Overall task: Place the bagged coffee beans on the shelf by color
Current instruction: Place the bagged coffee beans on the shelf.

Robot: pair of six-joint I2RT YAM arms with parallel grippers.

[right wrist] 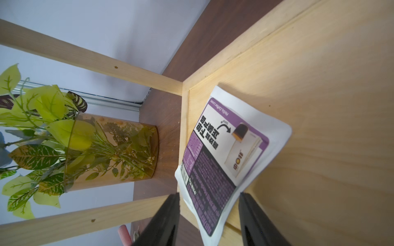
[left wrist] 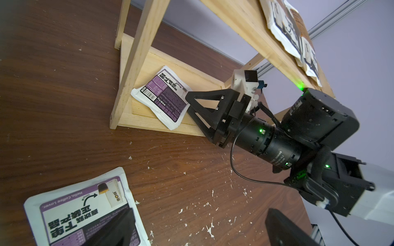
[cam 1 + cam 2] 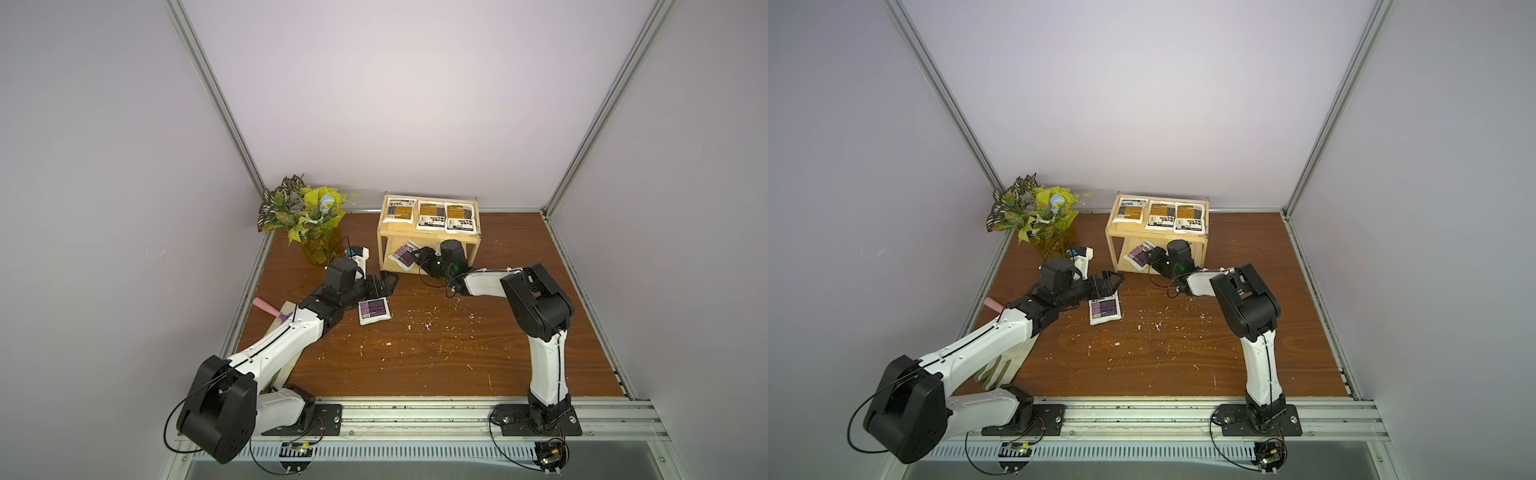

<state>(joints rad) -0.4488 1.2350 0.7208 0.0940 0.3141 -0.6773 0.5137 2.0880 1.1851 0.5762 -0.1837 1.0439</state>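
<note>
a purple pouch (image 3: 405, 257) is lying askew on the lower tier of the shelf (image 3: 428, 236), near its left front post, with one corner hanging over the front edge. the right gripper (image 1: 209, 194) is standing spread at that edge, the pouch's near end between its fingers. in front of the shelf, the left gripper (image 3: 388, 282), also spread, is hanging over another purple pouch (image 3: 374, 311).

Both top views: mounted high over the near edge, aimed down toward the far wall, covering table (image 3: 415, 353) and shelf (image 3: 380, 249) alike. Left wrist: low, close, aimed right at right gripper (image 2: 188, 101). Right wrist: inside lower tier, aimed left toward plant (image 1: 53, 127). Shared by wrist views: purple pouch (image 2: 162, 93) (image 1: 223, 153).
</note>
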